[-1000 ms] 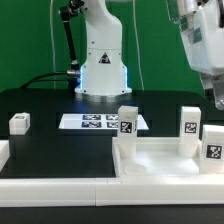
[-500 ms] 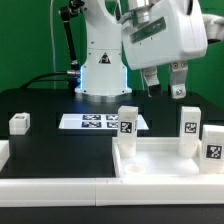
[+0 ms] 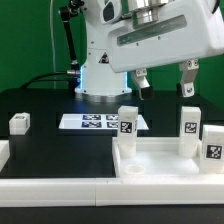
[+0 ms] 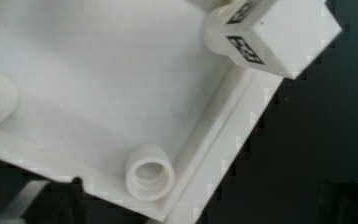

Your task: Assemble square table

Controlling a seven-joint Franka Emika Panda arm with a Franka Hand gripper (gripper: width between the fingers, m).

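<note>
End effector (image 3: pixel 165 82) spread wide, empty, above white plastic rimmed tabletop (image 3: pixel 165 160); three blocky tagged legs (image 3: pixel 127 123) upright; matte black surface (image 3: pixel 50 140).

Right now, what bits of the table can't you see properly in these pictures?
- Table top: the exterior view's right edge cuts it off.
- Leg at the exterior view's right: cut by the frame edge.
- Gripper: open, but only its fingertips show in the wrist view.
- Leg in the wrist view: cut by the frame edge, tag blurred.
- Small white part: too small to identify.
</note>
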